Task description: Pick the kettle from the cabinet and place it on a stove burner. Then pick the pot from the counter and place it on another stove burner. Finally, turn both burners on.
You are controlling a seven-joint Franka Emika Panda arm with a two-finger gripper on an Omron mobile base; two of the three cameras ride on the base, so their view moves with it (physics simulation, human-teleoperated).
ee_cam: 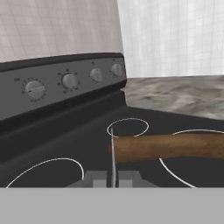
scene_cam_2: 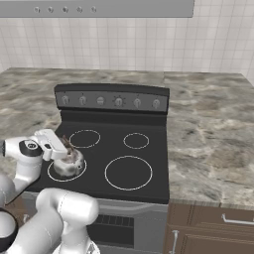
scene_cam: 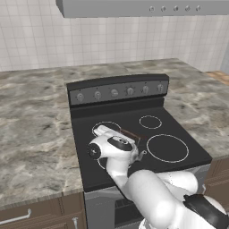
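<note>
Kettle (scene_cam_2: 68, 162) held by handle, gripper (ee_cam: 112, 151) clamped, over front-left burner (scene_cam_2: 66, 170); placing step. Release reqd next.

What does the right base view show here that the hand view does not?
Right base view alone: the kettle's silvery body sitting on the front left burner ring, the tool above it, and the drawers below the counter. Hand view alone: the brown handle seen close up, the tool shut on it. Both: stove knobs, burner rings, tiled wall.
</note>
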